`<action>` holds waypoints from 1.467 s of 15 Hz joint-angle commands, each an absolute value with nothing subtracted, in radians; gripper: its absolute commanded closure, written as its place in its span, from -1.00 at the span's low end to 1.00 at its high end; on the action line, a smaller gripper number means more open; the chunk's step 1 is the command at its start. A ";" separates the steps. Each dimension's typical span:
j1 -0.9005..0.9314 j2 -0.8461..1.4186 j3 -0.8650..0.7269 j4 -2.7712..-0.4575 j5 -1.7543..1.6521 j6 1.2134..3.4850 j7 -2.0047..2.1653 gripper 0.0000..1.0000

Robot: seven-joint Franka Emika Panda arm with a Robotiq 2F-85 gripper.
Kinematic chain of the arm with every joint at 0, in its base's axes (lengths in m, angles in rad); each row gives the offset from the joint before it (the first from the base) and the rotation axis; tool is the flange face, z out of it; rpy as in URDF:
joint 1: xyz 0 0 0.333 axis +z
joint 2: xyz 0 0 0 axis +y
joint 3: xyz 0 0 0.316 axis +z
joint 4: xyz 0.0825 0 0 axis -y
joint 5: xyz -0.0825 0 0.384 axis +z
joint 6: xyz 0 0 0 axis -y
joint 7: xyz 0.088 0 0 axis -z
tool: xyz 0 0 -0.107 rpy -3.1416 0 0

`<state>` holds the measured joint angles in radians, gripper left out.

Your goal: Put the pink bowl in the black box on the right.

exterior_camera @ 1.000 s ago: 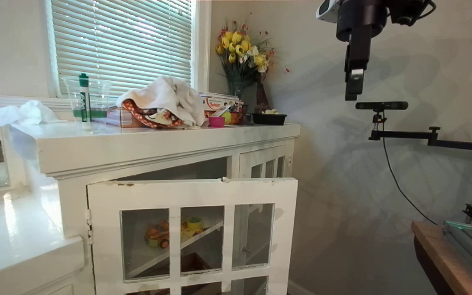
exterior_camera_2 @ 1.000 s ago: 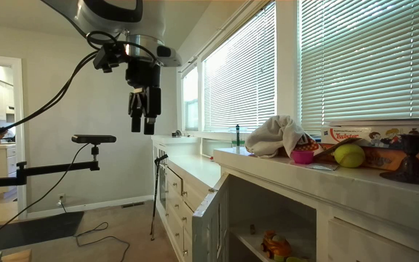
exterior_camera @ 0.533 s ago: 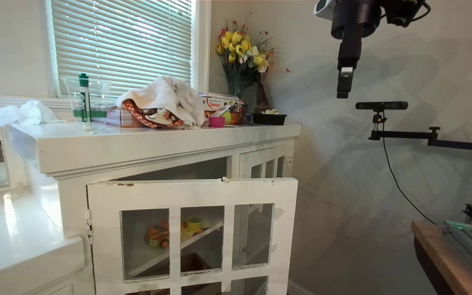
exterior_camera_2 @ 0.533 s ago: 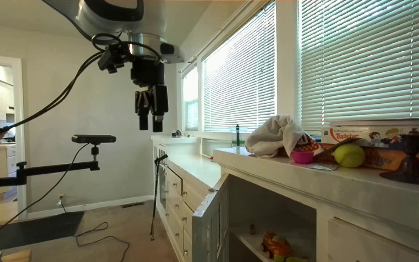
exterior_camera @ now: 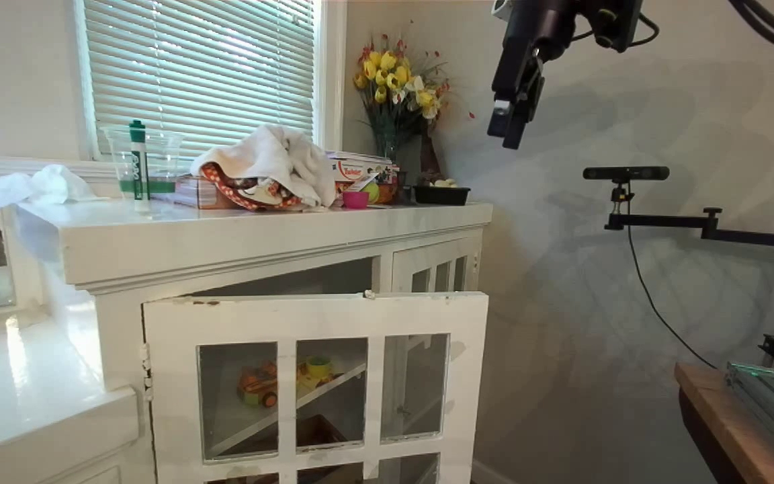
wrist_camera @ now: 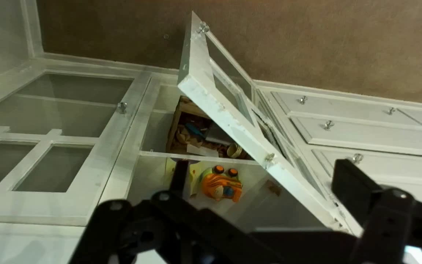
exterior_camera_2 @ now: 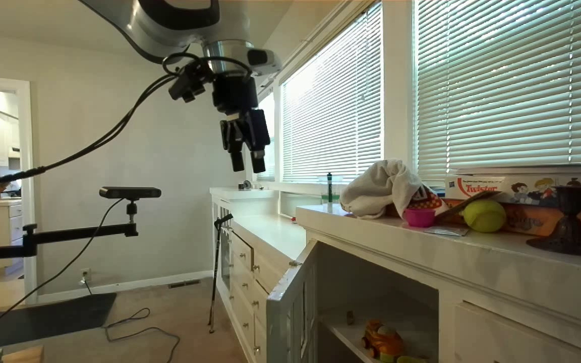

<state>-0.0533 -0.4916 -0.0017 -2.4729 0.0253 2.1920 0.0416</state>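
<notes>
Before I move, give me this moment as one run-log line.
pink bowl: on cabinet top, outside black box | jaws: open, empty, touching nothing | cabinet door: open

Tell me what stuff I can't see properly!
Pink bowl: its wall hides the inside bottom, in both exterior views.
Black box: pale bits too small to name, in an exterior view.
White cloth: hides anything underneath, in both exterior views.
Robot arm: cut off by the top edge, in both exterior views.
Brown crate: the open door hides part, wrist view.
</notes>
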 commanded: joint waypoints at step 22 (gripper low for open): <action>-0.121 -0.053 -0.062 -2.111 -0.075 2.477 0.086 -1.00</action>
